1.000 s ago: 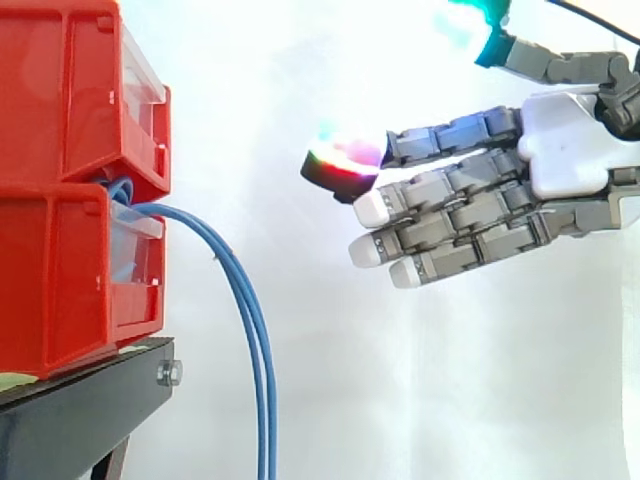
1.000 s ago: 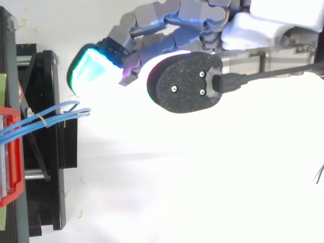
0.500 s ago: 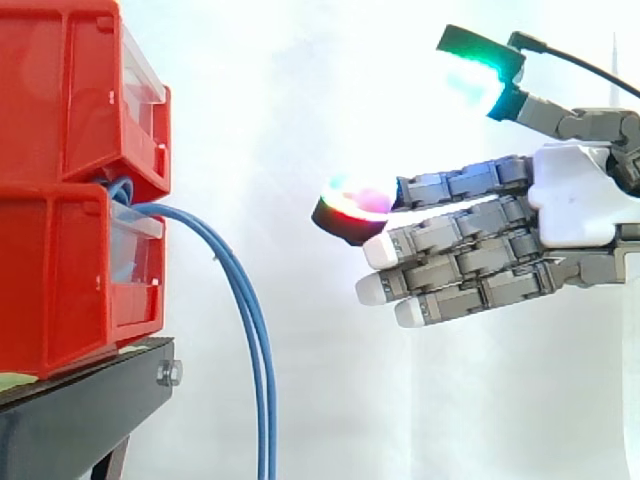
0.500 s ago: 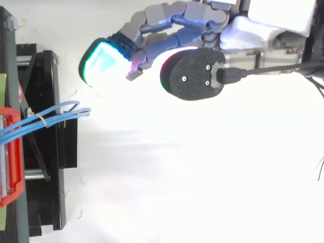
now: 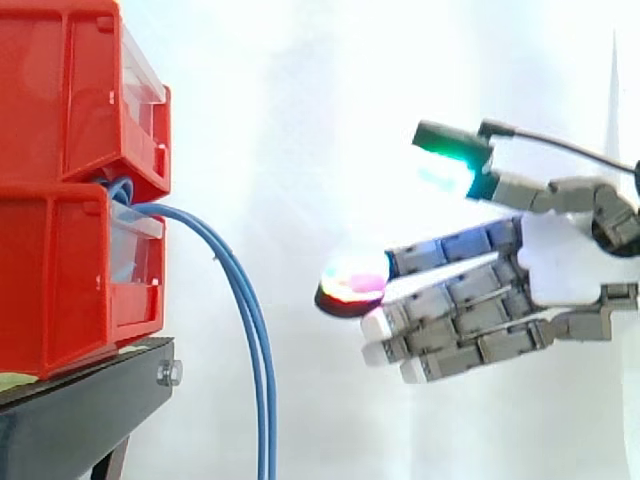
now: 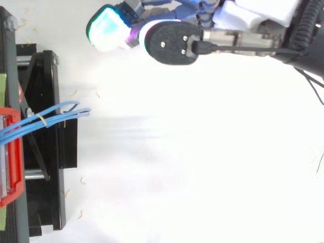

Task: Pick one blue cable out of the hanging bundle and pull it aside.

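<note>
hand (image 5: 562,268): we see it at the 3 o'clock side of the side view, empty and touching nothing.
fingers (image 5: 455,305): straight, packed side by side, pointing toward 9 o'clock. They stand wide of the thumb (image 5: 520,188), which sticks up toward 11 o'clock with a green pad. The leading fingertip glows magenta-red.
blue cables (image 5: 243,300): the bundle leaves the gap between the two red bins (image 5: 70,180), arcs out toward 3 o'clock, then hangs straight down toward 6 o'clock.
gap: the fingertips are well apart from the bundle, at about 3 o'clock of its hanging run.
top view, hand (image 6: 243,14): we place it at 12 to 1 o'clock of the cable ends, with its cyan pad nearest them and clear of them.
top view, cables (image 6: 56,115): they run from 9 o'clock toward 3 o'clock, and a pale tie (image 6: 40,120) is looped round them.
bins: stacked one on the other on the black stand (image 5: 80,410).
backdrop: white curtain (image 5: 330,100).
</note>
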`<state>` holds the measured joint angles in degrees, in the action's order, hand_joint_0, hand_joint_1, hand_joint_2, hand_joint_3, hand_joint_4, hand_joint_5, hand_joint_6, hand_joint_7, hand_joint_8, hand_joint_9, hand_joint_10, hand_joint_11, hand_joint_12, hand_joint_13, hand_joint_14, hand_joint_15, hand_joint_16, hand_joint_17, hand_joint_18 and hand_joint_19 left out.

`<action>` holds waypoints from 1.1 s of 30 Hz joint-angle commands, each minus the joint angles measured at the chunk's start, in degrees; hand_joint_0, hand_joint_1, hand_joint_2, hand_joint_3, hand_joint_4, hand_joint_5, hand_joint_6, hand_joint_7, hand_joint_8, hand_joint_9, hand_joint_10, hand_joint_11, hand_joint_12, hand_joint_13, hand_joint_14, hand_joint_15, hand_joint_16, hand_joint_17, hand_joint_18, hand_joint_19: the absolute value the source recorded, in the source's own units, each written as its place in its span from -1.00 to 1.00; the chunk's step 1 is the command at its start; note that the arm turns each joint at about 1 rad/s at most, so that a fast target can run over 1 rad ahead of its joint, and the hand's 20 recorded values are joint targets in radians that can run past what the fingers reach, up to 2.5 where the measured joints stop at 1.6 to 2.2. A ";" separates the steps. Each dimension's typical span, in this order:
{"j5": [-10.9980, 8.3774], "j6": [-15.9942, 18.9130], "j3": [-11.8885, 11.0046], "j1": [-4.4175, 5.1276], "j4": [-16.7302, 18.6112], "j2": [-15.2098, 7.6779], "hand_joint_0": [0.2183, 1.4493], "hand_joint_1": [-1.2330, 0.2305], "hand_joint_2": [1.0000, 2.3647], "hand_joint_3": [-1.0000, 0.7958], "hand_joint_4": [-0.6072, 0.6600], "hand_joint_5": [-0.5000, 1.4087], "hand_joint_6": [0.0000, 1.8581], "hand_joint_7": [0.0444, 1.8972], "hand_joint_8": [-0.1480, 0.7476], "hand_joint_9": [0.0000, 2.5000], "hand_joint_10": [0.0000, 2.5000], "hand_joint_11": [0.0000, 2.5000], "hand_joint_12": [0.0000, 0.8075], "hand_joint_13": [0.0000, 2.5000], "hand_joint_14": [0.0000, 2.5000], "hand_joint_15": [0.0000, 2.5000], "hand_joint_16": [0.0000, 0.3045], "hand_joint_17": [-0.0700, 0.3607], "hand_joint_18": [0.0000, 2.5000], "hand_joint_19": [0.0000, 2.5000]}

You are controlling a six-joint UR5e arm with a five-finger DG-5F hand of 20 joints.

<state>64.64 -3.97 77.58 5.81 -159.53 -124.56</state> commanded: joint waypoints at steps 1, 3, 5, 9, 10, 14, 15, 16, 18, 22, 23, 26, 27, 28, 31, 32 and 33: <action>-1.89 -0.33 -0.06 0.08 1.42 -1.65 -0.51 0.03 -0.99 -0.37 0.34 -0.67 -0.46 -0.23 -0.07 -0.54 -0.99 -0.78 -0.10 -0.72 -0.99 -0.85 -0.65 -0.11 -0.87 -0.80; -1.89 -0.95 -0.06 0.26 2.21 -2.01 -0.51 0.03 -0.99 -0.37 0.34 -0.67 -0.46 -0.23 -0.07 -0.54 -0.99 -0.77 -0.10 -0.72 -1.00 -0.86 -0.65 -0.11 -0.87 -0.80; -1.98 -1.65 -0.06 0.35 2.65 -2.18 -0.51 0.03 -0.99 -0.37 0.34 -0.67 -0.46 -0.23 -0.07 -0.54 -0.99 -0.77 -0.10 -0.72 -1.00 -0.85 -0.65 -0.11 -0.87 -0.80; -1.98 -3.23 -0.15 0.61 4.40 -3.85 -0.51 0.03 -0.99 -0.37 0.34 -0.67 -0.46 -0.23 -0.07 -0.54 -0.99 -0.77 -0.10 -0.72 -0.99 -0.85 -0.65 -0.11 -0.86 -0.79; -1.89 -3.41 -0.33 0.79 5.46 -4.38 -0.51 0.03 -0.99 -0.37 0.34 -0.67 -0.46 -0.22 -0.07 -0.54 -0.99 -0.77 -0.10 -0.72 -0.99 -0.85 -0.65 -0.11 -0.86 -0.80; -2.07 -3.76 -2.44 1.58 7.74 -6.93 -0.51 0.03 -0.99 -0.37 0.35 -0.67 -0.46 -0.22 -0.07 -0.54 -0.99 -0.76 -0.10 -0.71 -0.99 -0.85 -0.65 -0.11 -0.86 -0.79; -1.89 -3.94 -3.75 1.84 7.48 -7.89 -0.51 0.03 -0.99 -0.37 0.34 -0.67 -0.46 -0.23 -0.07 -0.54 -0.99 -0.76 -0.09 -0.71 -0.99 -0.84 -0.65 -0.11 -0.86 -0.79; -1.89 -4.02 -4.54 1.93 7.30 -8.60 -0.51 0.03 -0.99 -0.37 0.35 -0.67 -0.46 -0.22 -0.06 -0.54 -0.99 -0.76 -0.09 -0.71 -0.99 -0.85 -0.65 -0.11 -0.86 -0.78; -0.83 -3.41 -8.50 2.10 5.99 -12.11 -0.51 0.03 -0.99 -0.37 0.35 -0.67 -0.46 -0.22 -0.07 -0.54 -0.99 -0.76 -0.09 -0.70 -0.99 -0.84 -0.64 -0.11 -0.85 -0.78; 1.54 -0.95 -12.63 2.54 5.28 -15.37 -0.51 0.03 -0.99 -0.37 0.34 -0.67 -0.46 -0.22 -0.07 -0.54 -0.99 -0.76 -0.08 -0.69 -0.99 -0.83 -0.65 -0.11 -0.83 -0.77; 1.63 -1.21 -12.72 2.89 5.46 -15.28 -0.51 0.03 -0.99 -0.37 0.35 -0.67 -0.46 -0.22 -0.07 -0.54 -0.99 -0.76 -0.08 -0.69 -0.99 -0.82 -0.64 -0.11 -0.83 -0.77; 0.31 -2.53 -12.81 3.60 5.55 -15.28 -0.51 0.03 -0.99 -0.37 0.35 -0.67 -0.46 -0.22 -0.06 -0.54 -0.99 -0.76 -0.07 -0.68 -0.99 -0.82 -0.64 -0.11 -0.82 -0.77; -0.13 -2.88 -12.81 3.86 5.63 -15.28 -0.51 0.03 -0.99 -0.37 0.34 -0.67 -0.46 -0.21 -0.06 -0.54 -0.99 -0.75 -0.07 -0.68 -0.99 -0.82 -0.64 -0.10 -0.82 -0.76; -0.22 -2.97 -12.81 3.95 5.63 -15.28 -0.51 0.03 -0.99 -0.37 0.35 -0.67 -0.46 -0.19 -0.06 -0.54 -0.99 -0.76 -0.07 -0.68 -0.99 -0.82 -0.64 -0.11 -0.81 -0.76; -0.48 -2.88 -12.89 4.48 6.25 -15.28 -0.51 0.03 -0.99 -0.37 0.36 -0.66 -0.46 -0.18 -0.06 -0.54 -0.99 -0.74 -0.07 -0.67 -0.99 -0.82 -0.64 -0.11 -0.81 -0.76; -0.48 -2.88 -12.89 4.56 6.34 -15.28 -0.51 0.03 -0.99 -0.37 0.37 -0.66 -0.46 -0.18 -0.06 -0.54 -0.99 -0.75 -0.07 -0.67 -0.99 -0.81 -0.64 -0.11 -0.81 -0.76; -0.48 -2.88 -12.89 4.65 6.43 -15.28 -0.51 0.03 -0.99 -0.37 0.37 -0.66 -0.46 -0.17 -0.06 -0.54 -0.99 -0.75 -0.07 -0.67 -0.99 -0.81 -0.64 -0.11 -0.81 -0.76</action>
<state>64.33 -6.78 64.74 10.10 -153.46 -139.81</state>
